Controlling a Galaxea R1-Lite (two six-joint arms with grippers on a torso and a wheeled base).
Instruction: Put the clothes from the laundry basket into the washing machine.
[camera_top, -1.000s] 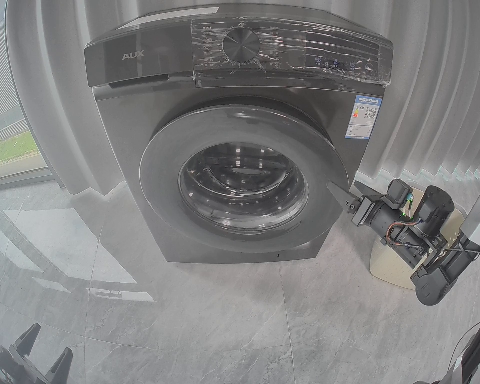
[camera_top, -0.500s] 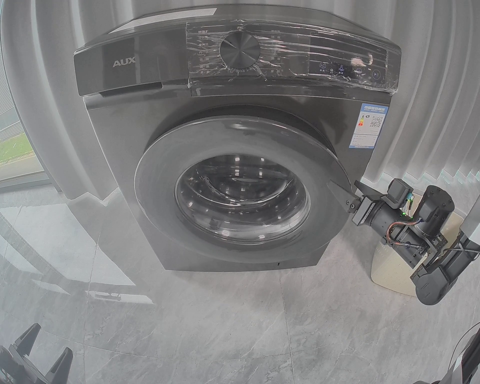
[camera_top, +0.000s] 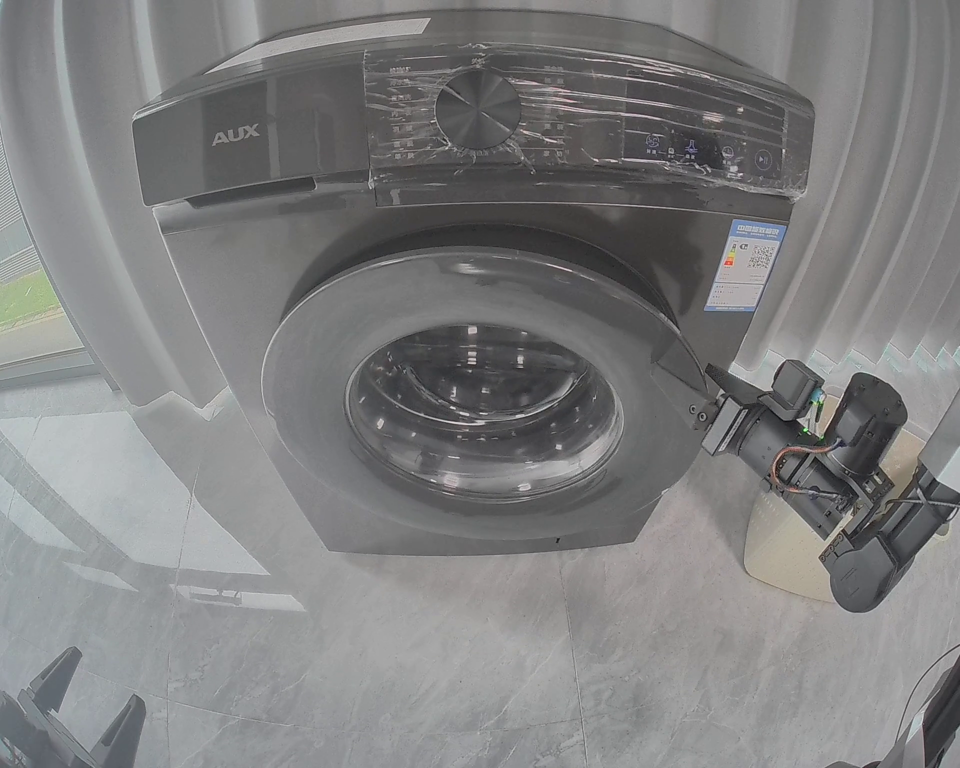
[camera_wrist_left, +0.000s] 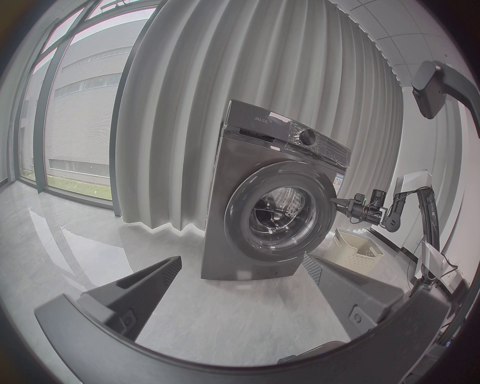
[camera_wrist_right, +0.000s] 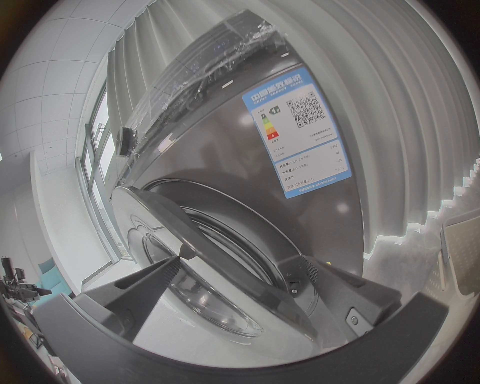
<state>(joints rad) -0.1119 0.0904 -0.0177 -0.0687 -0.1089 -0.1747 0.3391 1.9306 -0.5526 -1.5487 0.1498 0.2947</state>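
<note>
A dark grey front-loading washing machine (camera_top: 470, 300) stands on a pale grey marble-tiled floor (camera_top: 400, 640) before white pleated curtains. Its round door with a domed glass window (camera_top: 485, 410) faces me. My right end effector (camera_top: 686, 372) is at the door's right edge, open, with the rim between its two black fingers (camera_wrist_right: 145, 280). One finger is in front of the door and one behind, and neither looks pressed against it. In the right wrist view the door appears to stand a little off the machine's front, with the drum's opening visible behind it. My left end effector (camera_top: 100, 685) hangs low over the floor, well apart from the machine, with its fingers spread and nothing in them. The cream plastic laundry basket (camera_top: 775, 545) sits on the floor just beside the machine's right side, partly hidden by my right arm (I cannot tell whether clothes lie in it). I judge the step in hand to be opening the door, so no garment has gone in yet. The next move likely calls for hooking the rim and swinging it outward on its left hinge, wide enough to leave the drum clear.
</note>
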